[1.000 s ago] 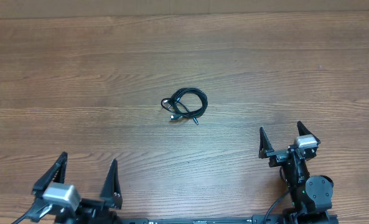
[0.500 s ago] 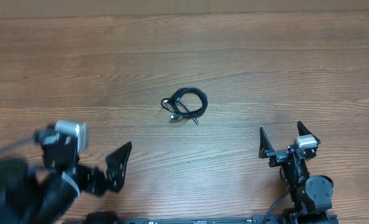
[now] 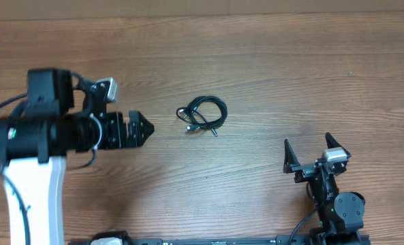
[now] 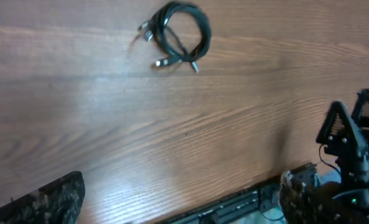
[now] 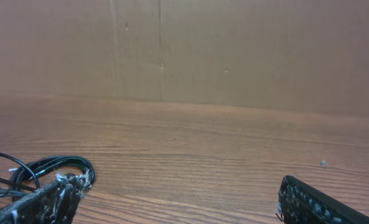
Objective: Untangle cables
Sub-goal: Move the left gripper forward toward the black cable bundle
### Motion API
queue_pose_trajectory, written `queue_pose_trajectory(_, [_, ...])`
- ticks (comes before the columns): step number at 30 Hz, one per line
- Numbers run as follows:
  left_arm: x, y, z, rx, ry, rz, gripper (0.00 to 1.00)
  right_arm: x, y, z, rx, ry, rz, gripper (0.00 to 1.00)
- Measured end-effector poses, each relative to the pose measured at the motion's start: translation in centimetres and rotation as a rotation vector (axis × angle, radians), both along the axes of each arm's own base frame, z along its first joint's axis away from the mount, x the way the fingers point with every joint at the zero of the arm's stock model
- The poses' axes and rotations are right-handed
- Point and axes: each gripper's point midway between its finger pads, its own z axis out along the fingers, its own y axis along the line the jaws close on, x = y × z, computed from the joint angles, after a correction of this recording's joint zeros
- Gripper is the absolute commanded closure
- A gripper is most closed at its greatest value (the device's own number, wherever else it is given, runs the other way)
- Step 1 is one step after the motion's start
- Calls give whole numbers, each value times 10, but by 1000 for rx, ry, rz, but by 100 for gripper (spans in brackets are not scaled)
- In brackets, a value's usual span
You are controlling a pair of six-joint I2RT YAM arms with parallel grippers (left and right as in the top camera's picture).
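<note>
The cables [image 3: 203, 116] lie as a small bunch of thin black loops with silver-tipped plugs on the wooden table [image 3: 290, 75], near its middle. My left gripper [image 3: 139, 129] points right at them from a short way to their left and touches nothing. In the left wrist view the cables [image 4: 178, 34] lie far ahead and my left gripper [image 4: 178, 208] is open and empty. My right gripper [image 3: 309, 148] stands open near the front right, well apart from the bunch. In the right wrist view the cables [image 5: 60, 167] lie beyond the left finger [image 5: 41, 202], partly hidden by it.
The left arm's white and black body [image 3: 31, 156] takes up the table's left side. A brown cardboard wall [image 5: 234, 50] stands along the table's far edge. The right arm's base [image 4: 265, 191] shows at the front edge in the left wrist view.
My left arm has swung up from the front left edge toward the middle, and its gripper now points at the cables. The right arm and the cables have not moved.
</note>
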Motion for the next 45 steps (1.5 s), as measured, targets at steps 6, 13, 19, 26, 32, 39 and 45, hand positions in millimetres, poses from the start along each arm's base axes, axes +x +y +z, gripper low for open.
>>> queue_pose_trajectory(6, [24,2,-39,-13,170,8,1,0,0,0,0,0,0,0])
queue_pose_trajectory(13, [42,2,-87,-26,362,19,96,0,0,0,0,0,-1,0])
queue_pose_trajectory(19, [48,-3,-121,-28,488,2,96,0,0,0,0,0,0,0])
queue_pose_trajectory(26, [44,-14,-154,-21,576,-35,96,0,0,0,0,0,0,0])
queue_pose_trajectory(32, [40,-27,-183,-10,586,-49,96,0,0,0,0,0,-1,0])
queue_pose_trajectory(39, [45,-38,-213,-9,559,-5,93,0,0,0,0,0,0,0])
queue_pose_trajectory(45, [57,-54,-235,-15,480,12,93,0,0,0,0,-1,-1,0])
